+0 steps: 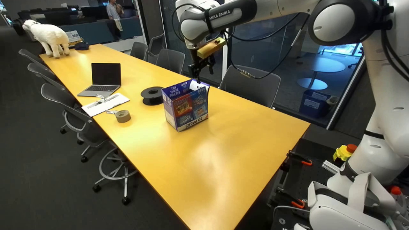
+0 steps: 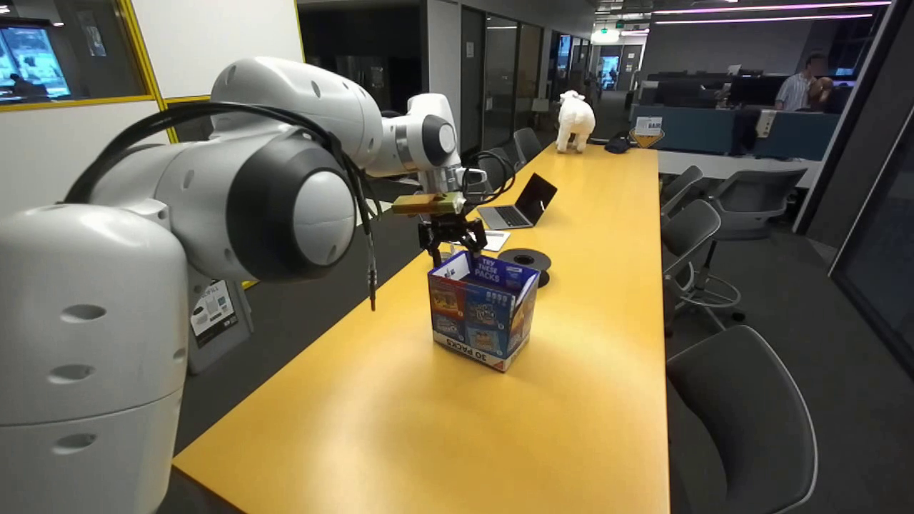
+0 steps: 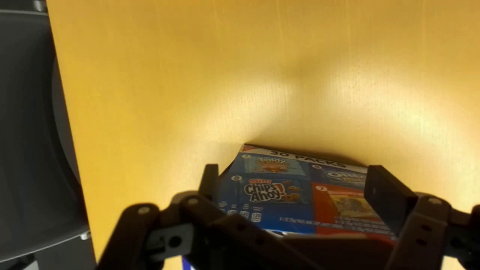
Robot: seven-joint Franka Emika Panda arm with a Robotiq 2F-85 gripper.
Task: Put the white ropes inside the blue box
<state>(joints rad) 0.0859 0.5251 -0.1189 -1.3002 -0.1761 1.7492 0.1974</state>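
Little visible inside the box [image 1: 187,108]

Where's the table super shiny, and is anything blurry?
Wrist view: pale glare spreads over the table, just above the blue box in the picture; the box's big lettering reads clearly, while the gripper, close to the lens, looks dark and a bit soft. Both exterior views: whitish glare on the table's near part, and the person far back looks fuzzy.

My arm [image 1: 230,15] reads "ANKA EMIKA", strap [image 1: 209,20] hiding the start. Blue box [image 1: 187,110]: "TRY THESE PACKS" inside, "30 PACKS" outside; my wrist view adds "Teddy", "Mini Chips Ahoy!", numbers 7, 8. Far sign [image 2: 648,126]: "BAIR".
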